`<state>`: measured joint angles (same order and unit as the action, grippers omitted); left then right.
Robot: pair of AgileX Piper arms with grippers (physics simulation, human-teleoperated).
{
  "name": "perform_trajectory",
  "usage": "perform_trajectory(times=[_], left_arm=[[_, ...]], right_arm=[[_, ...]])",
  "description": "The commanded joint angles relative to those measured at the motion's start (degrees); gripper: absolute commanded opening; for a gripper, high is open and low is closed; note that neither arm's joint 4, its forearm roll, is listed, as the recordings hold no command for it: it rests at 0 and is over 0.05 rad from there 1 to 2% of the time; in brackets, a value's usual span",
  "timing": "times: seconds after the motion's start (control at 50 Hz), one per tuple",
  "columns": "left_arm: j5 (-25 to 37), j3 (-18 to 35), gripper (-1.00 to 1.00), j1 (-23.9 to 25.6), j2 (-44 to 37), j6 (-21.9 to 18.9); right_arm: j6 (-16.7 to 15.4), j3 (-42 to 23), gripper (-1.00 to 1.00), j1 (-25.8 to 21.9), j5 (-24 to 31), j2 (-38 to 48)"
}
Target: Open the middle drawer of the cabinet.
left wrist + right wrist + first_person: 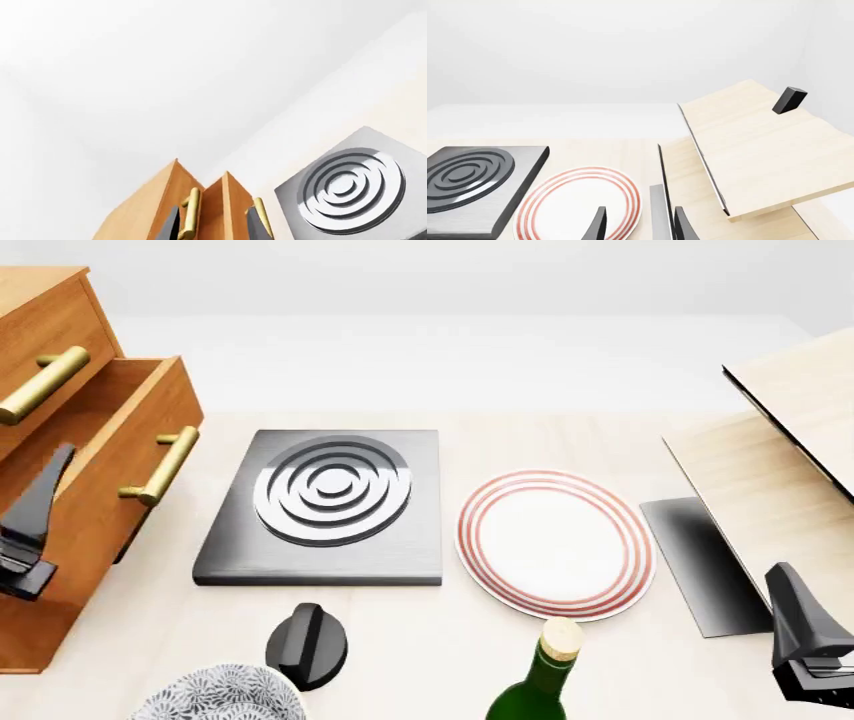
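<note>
Drawer is standing partly out; left pincer, fingers apart and gripping nothing, should be pulling its handle squarely outward.

My left gripper sits tight against the cabinet front, just beside the middle drawer, which juts out over the table edge and blocks any straight move leftward. Between the cabinet and the burner plate I see only a narrow lane. A black knob, a patterned bowl and a green bottle crowd the near edge. On the right, tilted pale boards wall in my right gripper; the striped plate lies low.
</note>
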<state>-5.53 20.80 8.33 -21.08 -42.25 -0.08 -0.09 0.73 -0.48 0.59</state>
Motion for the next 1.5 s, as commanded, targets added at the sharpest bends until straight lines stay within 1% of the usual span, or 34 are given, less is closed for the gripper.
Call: perform_trajectory(times=[0.02, 0.04, 0.06, 0.08, 0.1, 0.12, 0.16, 0.18, 0.2, 0.22, 0.24, 0.26, 0.28, 0.38, 0.42, 0.44, 0.46, 0.58, 0.62, 0.66, 0.68, 0.76, 0.94, 0.96, 1.04, 1.08, 1.14, 1.16, 1.3, 1.36, 1.5], left_arm=[[20.76, 14.13, 1.00, -1.80, 6.56, 14.91], [21.78, 15.63, 1.00, -2.53, 6.02, 16.66], [22.11, 16.16, 1.00, -3.06, 5.59, 16.93], [22.69, 16.95, 1.00, -2.97, 4.61, 18.20], [23.55, 17.94, 1.00, -2.97, 2.43, 20.26], [23.67, 18.15, 1.00, -3.51, 1.40, 20.79], [24.30, 19.25, 1.00, -3.89, -0.92, 23.44], [24.13, 19.28, 1.00, -4.34, -2.02, 23.62], [24.40, 20.06, 1.00, -4.06, -4.12, 25.98], [24.78, 20.60, 1.00, -4.24, -5.63, 27.32], [24.45, 20.58, 1.00, -5.28, -6.04, 26.70], [24.67, 20.88, 1.00, -4.93, -6.54, 27.16], [25.19, 21.59, 1.00, -4.79, -7.94, 29.21], [26.60, 22.34, 1.00, -5.54, -10.12, 31.29], [27.22, 22.51, 1.00, -6.91, -12.00, 32.78], [27.38, 22.56, 1.00, -6.99, -12.42, 33.13], [27.90, 22.78, 1.00, -6.80, -13.46, 34.60], [28.17, 22.86, 1.00, -7.55, -17.70, 37.51], [27.68, 22.53, 1.00, -8.12, -18.63, 37.55], [27.81, 22.48, 1.00, -8.05, -19.99, 38.70], [27.33, 22.10, 1.00, -8.66, -20.07, 37.68], [26.48, 21.28, 1.00, -10.15, -22.27, 37.87], [25.22, 20.32, 1.00, -11.81, -26.31, 38.74], [25.10, 20.32, 1.00, -11.89, -27.49, 39.53], [24.57, 20.06, 1.00, -12.37, -28.43, 39.69], [23.80, 19.55, 1.00, -12.68, -29.00, 39.33], [22.52, 18.78, 1.00, -12.78, -30.62, 39.62], [21.77, 18.40, 1.00, -12.80, -31.96, 40.30], [19.17, 17.21, 1.00, -13.55, -33.92, 40.15], [17.49, 16.18, 1.00, -13.39, -36.05, 40.67], [14.11, 15.06, 1.00, -13.97, -39.47, 40.51]], right_arm=[[0.01, 0.00, 1.00, -0.01, 0.00, 0.00], [-0.01, 0.00, 1.00, 0.00, 0.00, 0.00], [0.00, 0.00, 1.00, -0.01, 0.00, 0.00], [0.01, 0.00, 1.00, 0.00, 0.00, 0.00], [0.00, 0.00, 1.00, 0.00, 0.00, 0.01], [0.01, 0.00, 1.00, -0.01, 0.00, 0.00], [0.00, 0.00, 1.00, 0.00, 0.00, 0.01], [-0.01, 0.00, 1.00, 0.00, 0.00, 0.00], [-0.01, 0.00, 1.00, 0.00, 0.00, -0.01], [0.00, 0.00, 1.00, -0.01, 0.00, -0.01], [0.00, 0.00, 1.00, 0.00, 0.00, 0.01], [-0.01, 0.00, 1.00, -0.01, 0.00, 0.01], [0.00, 0.00, 1.00, 0.00, 0.00, 0.01], [0.01, 0.00, 1.00, 0.01, 0.00, -0.01], [0.00, 0.00, 1.00, 0.00, 0.00, -0.01], [0.01, 0.00, 1.00, 0.00, 0.00, 0.00], [0.00, 0.00, 1.00, -0.01, 0.00, 0.01], [-0.02, 0.00, 1.00, 0.00, 0.00, 0.00], [0.00, 0.00, 1.00, -0.01, 0.00, -0.01], [0.00, 0.00, 1.00, -0.01, 0.00, 0.00], [0.00, 0.00, 1.00, 0.00, 0.00, 0.00], [0.00, 0.00, 1.00, -0.01, 0.00, 0.01], [-0.01, 0.00, 1.00, -0.01, 0.00, 0.01], [0.01, 0.00, 1.00, 0.00, 0.00, -0.01], [0.00, 0.00, 1.00, -0.01, 0.00, -0.01], [0.00, 0.00, 1.00, -0.01, 0.00, 0.00], [-0.02, 0.00, 1.00, -0.01, 0.00, 0.00], [0.00, 0.00, 1.00, 0.01, 0.00, 0.01], [0.00, 0.00, 1.00, 0.00, 0.00, -0.01], [0.00, 0.00, 1.00, -0.01, 0.00, -0.01], [0.00, 0.00, 1.00, 0.00, 0.00, 0.01]])
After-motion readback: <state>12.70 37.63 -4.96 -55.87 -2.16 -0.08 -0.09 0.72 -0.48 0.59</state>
